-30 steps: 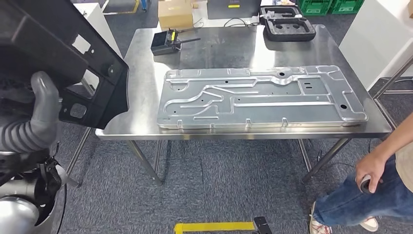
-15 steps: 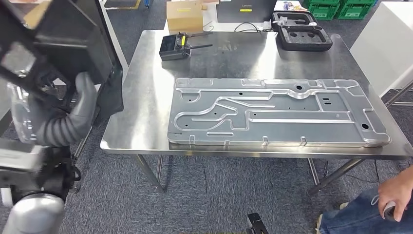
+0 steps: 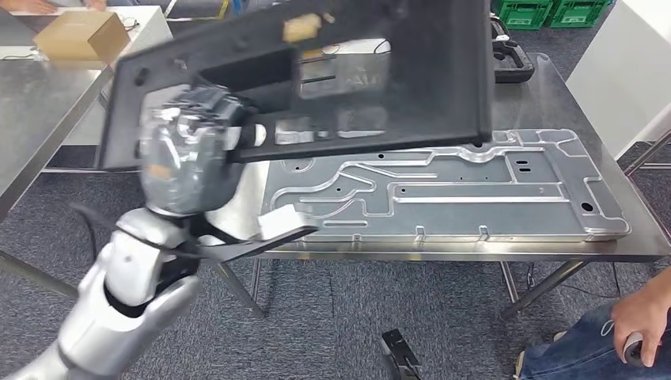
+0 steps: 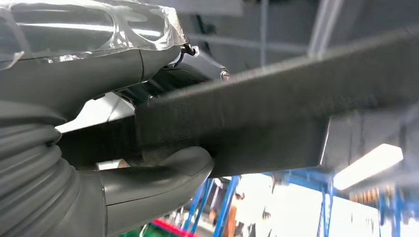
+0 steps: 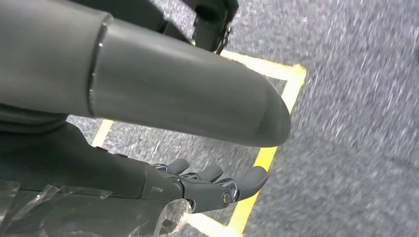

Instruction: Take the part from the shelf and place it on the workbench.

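The part is a large, flat black plastic panel (image 3: 332, 71) with cut-outs. It hangs tilted in the air above the near-left end of the steel workbench (image 3: 546, 95). My left hand (image 3: 190, 162), wrapped in clear film, grips the panel at its lower left edge. In the left wrist view the thumb (image 4: 153, 180) presses under the panel (image 4: 276, 113) while the fingers clamp it from the other side. My right hand (image 5: 148, 108) hangs over grey carpet with its fingers apart and nothing in them.
A big stamped aluminium plate (image 3: 475, 198) covers most of the workbench. A black foam case (image 3: 514, 59) lies at its far end. A second steel table with a cardboard box (image 3: 75, 36) stands left. A person (image 3: 633, 332) sits at the lower right. Yellow floor tape (image 5: 267, 158) lies below my right hand.
My left arm has swung the black panel up from my left side and out over the workbench. The head view has also shifted.
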Controlling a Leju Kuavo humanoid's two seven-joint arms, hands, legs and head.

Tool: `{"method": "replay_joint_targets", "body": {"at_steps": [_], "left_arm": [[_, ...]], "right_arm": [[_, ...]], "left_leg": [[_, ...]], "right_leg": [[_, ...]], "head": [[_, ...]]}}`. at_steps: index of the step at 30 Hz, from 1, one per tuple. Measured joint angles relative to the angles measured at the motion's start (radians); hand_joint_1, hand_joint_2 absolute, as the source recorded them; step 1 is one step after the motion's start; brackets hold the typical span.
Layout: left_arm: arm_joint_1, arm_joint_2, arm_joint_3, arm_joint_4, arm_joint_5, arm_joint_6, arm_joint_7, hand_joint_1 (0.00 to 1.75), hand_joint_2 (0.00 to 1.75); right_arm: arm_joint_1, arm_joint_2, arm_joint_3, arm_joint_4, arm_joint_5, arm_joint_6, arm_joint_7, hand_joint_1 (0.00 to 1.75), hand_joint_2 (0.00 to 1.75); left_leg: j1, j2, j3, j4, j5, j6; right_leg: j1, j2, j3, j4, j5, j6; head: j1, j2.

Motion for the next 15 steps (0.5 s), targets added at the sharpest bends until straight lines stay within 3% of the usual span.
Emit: {"method": "replay_joint_targets", "body": {"at_steps": [7,15], "left_arm": [[-0.066,-0.122,-0.076,0.236,0.010,-0.075,0.014,1.75,1.75],[-0.161,-0.266,-0.110,0.494,0.103,-0.059,0.020,1.75,1.75]], "right_arm": [[-0.026,0.025,0.045,0.000,0.031,0.020,0.006,0.00,0.00],[-0.053,0.046,0.089,0.000,0.058,0.079,0.010,0.00,0.00]], "left_leg": [[0.000,0.000,-0.001,0.000,0.002,-0.005],[-0.001,0.000,-0.001,0.000,0.002,-0.005]], "right_leg": [[-0.001,0.000,-0.001,0.000,0.002,-0.003],[-0.004,0.000,-0.001,0.000,0.003,-0.002]], "head": [[0.000,0.000],[0.000,0.000]]}}
